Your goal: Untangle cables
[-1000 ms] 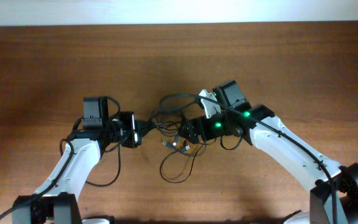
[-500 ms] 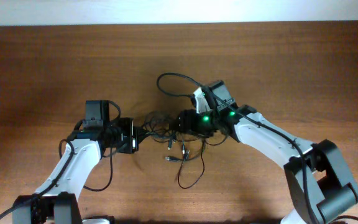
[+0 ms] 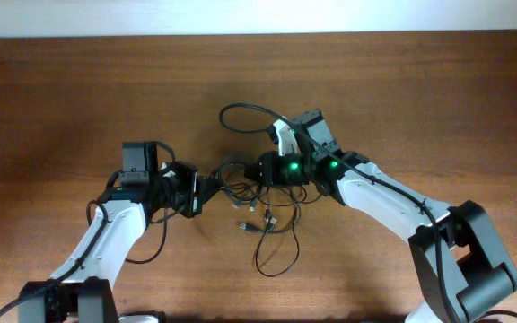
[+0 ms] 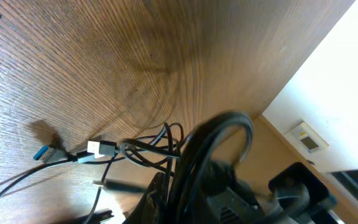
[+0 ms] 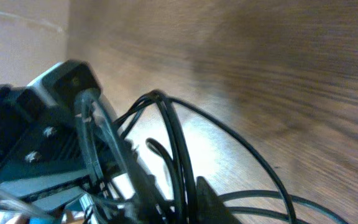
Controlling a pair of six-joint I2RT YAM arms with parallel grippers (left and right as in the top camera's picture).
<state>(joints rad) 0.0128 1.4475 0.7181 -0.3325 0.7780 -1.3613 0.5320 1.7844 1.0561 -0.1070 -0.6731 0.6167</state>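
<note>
Step in hand: pulling the knot apart. The cables (image 3: pixel 245 179) hang bunched between the grippers, loops trailing outward. The left fingers (image 3: pixel 201 190) are clenched on an edge strand. The right fingers (image 3: pixel 262 170) sit at the knot; they are closing. Next: confirm the right grip, then draw both sides apart slowly.
</note>
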